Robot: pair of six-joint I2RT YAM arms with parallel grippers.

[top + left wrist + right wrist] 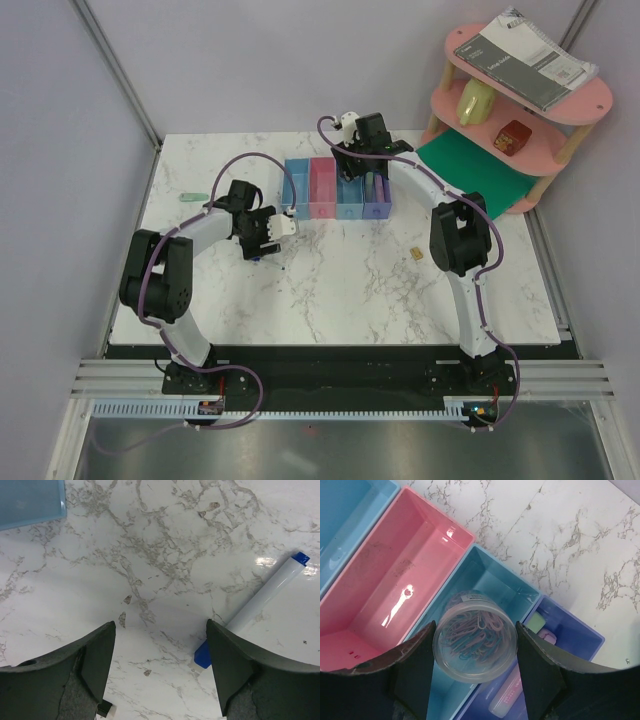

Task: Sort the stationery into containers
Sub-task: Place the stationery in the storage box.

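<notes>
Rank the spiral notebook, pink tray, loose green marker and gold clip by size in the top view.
1. spiral notebook (raised, so nearer the camera)
2. pink tray
3. loose green marker
4. gold clip

A pink tiered shelf (590, 100) stands to the right of the right gripper (353, 170), past the marble desk's (340, 285) far corner. A grey spiral notebook (525, 58) lies on its top tier. A yellow object (477, 100) and a small red box (512, 136) sit one tier down. A green mat (468, 165) lies partly under the shelf, on the side nearest the gripper.
</notes>
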